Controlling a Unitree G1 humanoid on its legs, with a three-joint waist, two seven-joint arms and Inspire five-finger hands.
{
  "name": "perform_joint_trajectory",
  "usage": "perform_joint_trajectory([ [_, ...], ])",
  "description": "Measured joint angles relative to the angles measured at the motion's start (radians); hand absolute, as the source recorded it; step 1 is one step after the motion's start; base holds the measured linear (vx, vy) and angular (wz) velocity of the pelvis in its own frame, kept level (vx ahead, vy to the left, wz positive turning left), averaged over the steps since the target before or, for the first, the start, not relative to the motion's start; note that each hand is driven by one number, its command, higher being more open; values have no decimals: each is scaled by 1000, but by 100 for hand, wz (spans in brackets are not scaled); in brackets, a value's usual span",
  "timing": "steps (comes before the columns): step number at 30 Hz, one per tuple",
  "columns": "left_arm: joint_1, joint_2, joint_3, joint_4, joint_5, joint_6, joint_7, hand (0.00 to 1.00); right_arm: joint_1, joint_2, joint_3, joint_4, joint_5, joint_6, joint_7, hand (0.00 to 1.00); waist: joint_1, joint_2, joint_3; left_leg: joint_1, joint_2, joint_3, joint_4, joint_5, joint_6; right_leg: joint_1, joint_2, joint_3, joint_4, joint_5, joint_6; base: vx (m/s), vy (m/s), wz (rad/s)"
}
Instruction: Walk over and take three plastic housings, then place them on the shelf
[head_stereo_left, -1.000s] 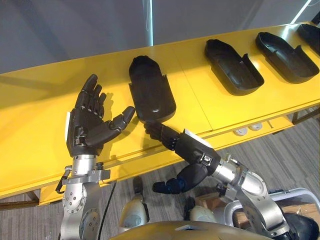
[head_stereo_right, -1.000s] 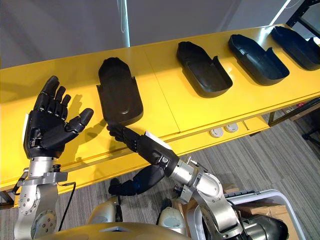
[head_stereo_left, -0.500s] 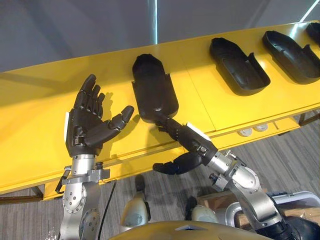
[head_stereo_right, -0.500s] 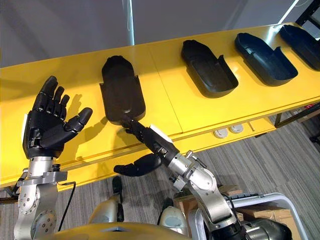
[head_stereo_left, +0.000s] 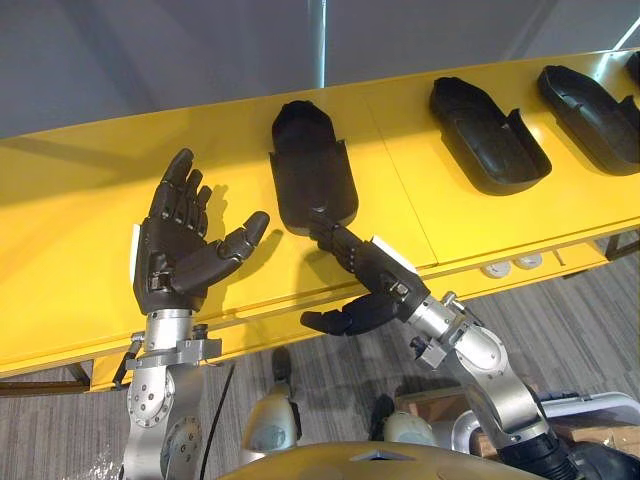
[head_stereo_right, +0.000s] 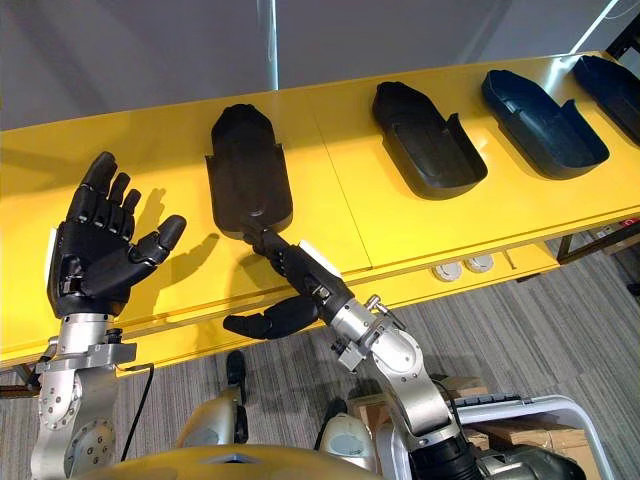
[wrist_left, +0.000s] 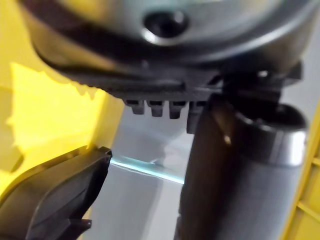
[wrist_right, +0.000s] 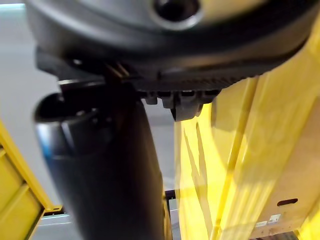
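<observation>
**Right hand: now reaching onto the near end of the nearest housing, with no grasp yet.**
Over the last second the right arm has stretched forward across the edge of the yellow table. Its straight fingers now lie on the housing's near lip, where before they only met its edge. The thumb hangs spread apart below the table edge, so the hand is unclenched and closes on nothing. The housing lies flat on the table and has been pushed a little toward the back; the slight sideways drift of the whole row is the camera's. The left hand is raised just beside the housing, palm bare and fingers spread, unchanged and holding nothing. The second housing and third housing rest further along the table on the robot's right, well apart. Judged status: the first pick is only beginning, none of the three is taken, and all shelf placement is still ahead.
</observation>
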Motion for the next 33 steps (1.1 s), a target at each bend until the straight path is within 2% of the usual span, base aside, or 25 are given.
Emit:
perform_joint_trajectory([
  [9, 0, 0, 2, 4, 0, 0, -14, 100, -24, -5, 3, 7, -12, -6, 5, 100, 1, -4, 2, 0, 0, 0, 0, -1, -1, 0, 0, 0, -1, -2, -3, 0, 0, 0],
  [14, 1, 0, 4, 4, -1, 0, -44, 100, 15, -13, -58, -49, -6, -5, 73, 100, 1, -5, 1, 2, 0, 6, -2, -1, -1, 3, 0, 1, -2, 2, 2, 0, 0, -1],
  [18, 0, 2, 5, 4, -5, 0, -62, 100, 57, -67, -81, -147, 85, -4, 145, 100, -3, -12, -3, 13, 3, 26, -3, -4, 1, 5, 0, 16, -3, 3, 4, 3, -4, -10],
  [20, -1, 2, 5, 4, -5, 0, -79, 100, 58, -73, -89, -161, 150, -4, 149, 100, -7, -17, -6, 23, 4, 35, -3, -7, 0, 9, 0, 23, -4, 3, 4, 5, -18, -12],
  [23, -3, 2, 5, 4, -6, 0, -103, 100, 58, -63, -120, -162, 229, -4, 107, 100, -7, -26, -24, 39, 9, 59, -3, -23, -6, 14, 2, 43, -15, 5, 6, 3, -12, -20],
  [27, -4, 0, 2, 4, -48, 0, -157, 100, 59, 8, -193, -172, 289, -5, 7, 100, -12, -31, -60, 52, 17, 109, -3, -33, -7, 0, 9, 93, -39, 23, 9, 23, 1, -43],
  [28, -6, -4, -1, 4, -70, 0, -180, 100, 60, 42, -236, -196, 288, -5, -61, 100, -25, -32, -67, 68, 23, 159, -3, -39, -8, -14, 11, 141, -51, 39, 9, 22, 14, -78],
  [30, -10, -5, -9, 4, -80, 1, -181, 100, 70, 60, -267, -210, 287, -5, -118, 100, -31, -32, -74, 82, 29, 202, -3, -42, -8, -15, 17, 182, -65, 57, 10, 39, 14, -86],
  [31, -19, -7, -22, 4, -80, 1, -182, 100, 87, 84, -311, -219, 286, -5, -178, 100, -39, -33, -77, 100, 34, 245, -1, -44, -10, -16, 22, 224, -84, 79, 11, 62, 8, -92],
  [33, -25, -14, -56, 4, -82, 1, -183, 100, 128, 128, -402, -220, 264, -5, -303, 100, -81, -31, -82, 139, 38, 315, 0, -58, -13, -12, 27, 291, -108, 105, 16, 40, 11, -113],
])
